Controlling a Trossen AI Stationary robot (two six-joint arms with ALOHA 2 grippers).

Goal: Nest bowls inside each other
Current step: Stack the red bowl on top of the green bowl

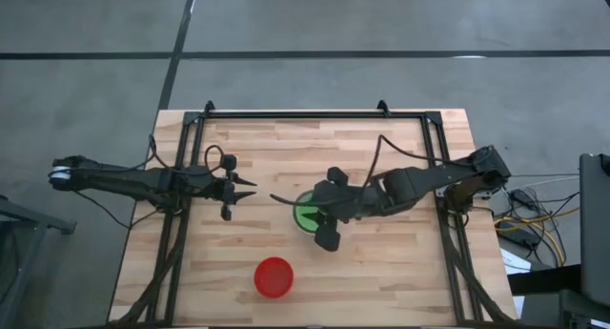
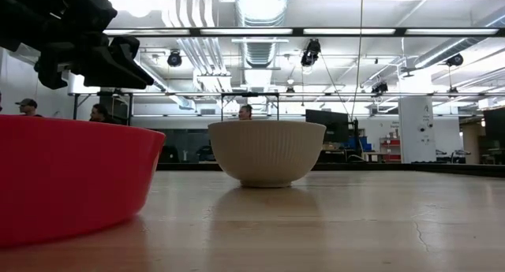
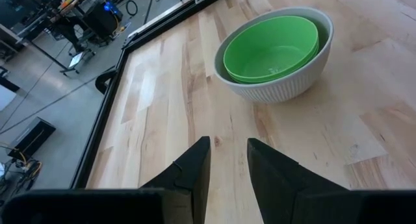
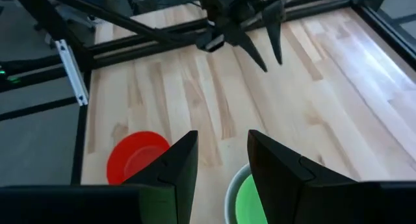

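A ribbed off-white bowl [image 3: 286,81] stands on its base at mid-table with a green bowl [image 3: 273,45] nested inside it. It shows in the low view as the off-white bowl [image 2: 267,152]. A red bowl [image 1: 274,277] stands alone near the table's front edge, also visible as the red bowl [image 4: 133,156]. My right gripper [image 4: 221,152] hangs open above the nested bowls [image 1: 307,215], clear of them, pointing toward the table's left. My left gripper [image 3: 227,152] waits open at the table's left [image 1: 246,189], pointing at the nested bowls with nothing between its fingers.
A black frame rail [image 1: 315,113] runs along the table's far edge, and side rails [image 1: 172,243] run down both sides. Bare wood lies between the two grippers and to the right of the red bowl. People and equipment show in the room behind the table in the low view.
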